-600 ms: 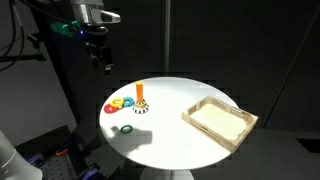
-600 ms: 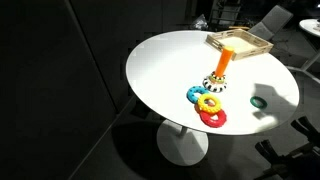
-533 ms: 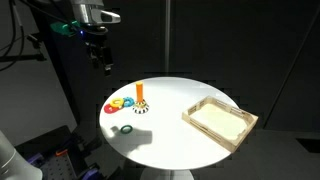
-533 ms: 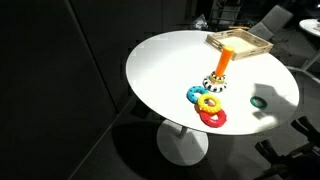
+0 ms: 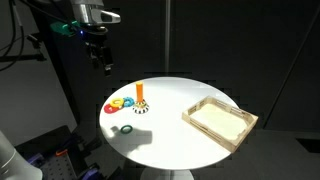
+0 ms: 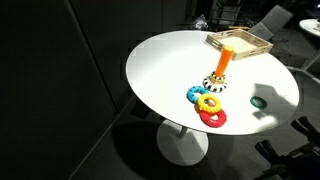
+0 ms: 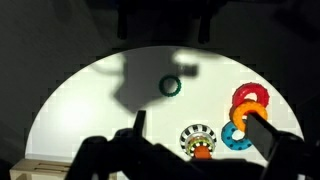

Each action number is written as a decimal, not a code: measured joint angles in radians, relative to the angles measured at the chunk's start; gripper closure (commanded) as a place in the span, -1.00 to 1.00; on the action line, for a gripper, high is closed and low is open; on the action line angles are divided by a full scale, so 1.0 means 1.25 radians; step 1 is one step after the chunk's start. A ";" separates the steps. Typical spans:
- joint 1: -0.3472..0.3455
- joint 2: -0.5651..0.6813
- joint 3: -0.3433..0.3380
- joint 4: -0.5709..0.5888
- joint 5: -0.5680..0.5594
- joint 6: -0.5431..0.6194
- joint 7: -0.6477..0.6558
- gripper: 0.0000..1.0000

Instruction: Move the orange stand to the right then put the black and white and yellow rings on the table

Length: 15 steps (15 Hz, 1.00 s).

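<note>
In the wrist view the orange stand (image 7: 203, 152) is hard to see. Only a small orange bit shows low in the picture, and dark parts of the pincer hide the rest. In both exterior views the stand shows whole. It stands straight up on the round white surface (image 5: 170, 145), with its long side going up and down. The black and white ring (image 6: 215, 83) sits around its foot. Just beside it, a blue ring (image 6: 196, 93), a yellow ring (image 6: 210, 102) and a red ring (image 6: 213, 118) lie flat on the surface, close together in a row. A green ring (image 6: 260, 102) lies alone, apart from them. A wooden tray (image 5: 220, 120) rests well apart from the stand, and the wrist view cuts it off at a corner. The pincer (image 5: 103, 64) hangs high over the edge of the surface, well apart from the stand. Its two fingers (image 7: 262, 130) are spread wide apart.
</note>
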 measured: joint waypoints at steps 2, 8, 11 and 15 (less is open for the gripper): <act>0.000 0.000 0.000 0.000 0.000 0.000 0.000 -1.00; 0.000 0.000 0.000 0.000 0.000 0.000 0.000 -1.00; 0.000 0.010 0.000 0.000 0.000 0.016 0.000 -1.00; 0.000 0.065 0.001 0.007 0.000 0.096 0.000 -1.00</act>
